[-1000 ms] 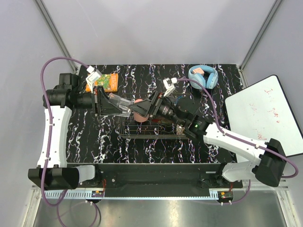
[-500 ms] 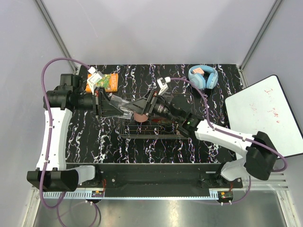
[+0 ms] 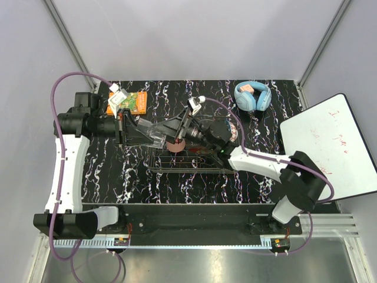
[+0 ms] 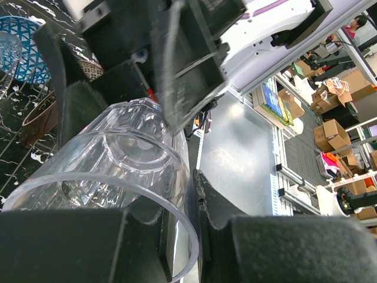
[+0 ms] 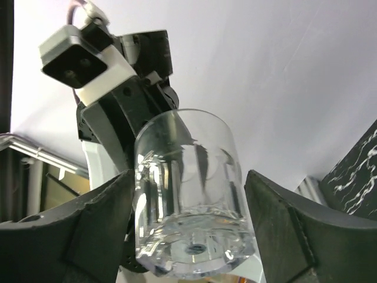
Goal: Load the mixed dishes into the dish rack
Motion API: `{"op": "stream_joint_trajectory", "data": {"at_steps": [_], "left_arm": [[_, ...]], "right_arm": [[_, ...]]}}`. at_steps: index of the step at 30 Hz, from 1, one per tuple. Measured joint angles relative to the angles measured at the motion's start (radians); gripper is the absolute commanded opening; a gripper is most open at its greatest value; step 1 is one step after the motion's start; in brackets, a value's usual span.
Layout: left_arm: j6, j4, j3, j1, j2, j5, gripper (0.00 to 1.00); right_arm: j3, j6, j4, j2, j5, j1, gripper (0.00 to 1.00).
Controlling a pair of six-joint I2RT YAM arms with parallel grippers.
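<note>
Honestly, not much here can be read: the whiteboard (image 3: 327, 144) off the table's right side has faint red scribbles I can't make out, and whatever is printed on the orange-green book (image 3: 132, 101) at the far left corner is too small. The light blue headphones (image 3: 253, 96) sit near the far right corner. The dish rack (image 3: 194, 168) is roughly mid-table, with open black marbled table (image 3: 118, 183) in front of it and off to its left. There's a salmon-pink cup (image 3: 175, 146) at the rack's far left part, and the left wrist view catches a blue patterned bowl (image 4: 23, 32) down in the wires. The left arm reaches in from the left with its forearm about level, and the left gripper (image 3: 141, 131) is clamped on the rim end of the clear glass (image 3: 156, 135), holding it on its side in the air over the rack's far left corner. The right arm stretches across the rack toward it. The right gripper (image 3: 172, 131) is spread wide, with its fingers (image 5: 100, 224) on either side of the glass's thick base and a visible gap on at least one side.
</note>
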Motion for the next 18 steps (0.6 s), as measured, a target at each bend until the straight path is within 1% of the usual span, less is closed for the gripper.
{"op": "stream_joint_trajectory", "data": {"at_steps": [4,8,9,11,13,15,16,18], "left_arm": [[0.003,0.0,0.0,0.0,0.0,-0.001,0.0],[0.006,0.0,0.0,0.0,0.0,0.003,0.0],[0.006,0.0,0.0,0.0,0.002,0.003,0.0],[0.006,0.0,0.0,0.0,0.005,0.006,0.0],[0.007,-0.001,0.0,0.0,0.008,0.011,0.0],[0.006,-0.002,0.0,0.0,0.01,0.019,0.0],[0.007,-0.001,0.0,0.0,0.011,0.021,0.0],[0.01,-0.001,-0.003,-0.001,0.017,0.022,0.0]], "right_arm": [[0.0,0.066,0.045,0.038,-0.032,-0.002,0.81],[-0.001,0.081,0.056,0.037,-0.042,-0.003,0.8],[-0.002,0.082,0.056,0.037,-0.042,-0.003,0.79],[-0.002,0.082,0.054,0.037,-0.043,-0.003,0.7],[-0.002,0.083,0.05,0.037,-0.044,-0.005,0.64],[-0.002,0.094,0.048,0.037,-0.047,-0.008,0.65],[-0.003,0.099,0.05,0.037,-0.048,-0.008,0.68],[-0.015,0.113,0.061,0.037,-0.047,-0.01,0.7]]}}
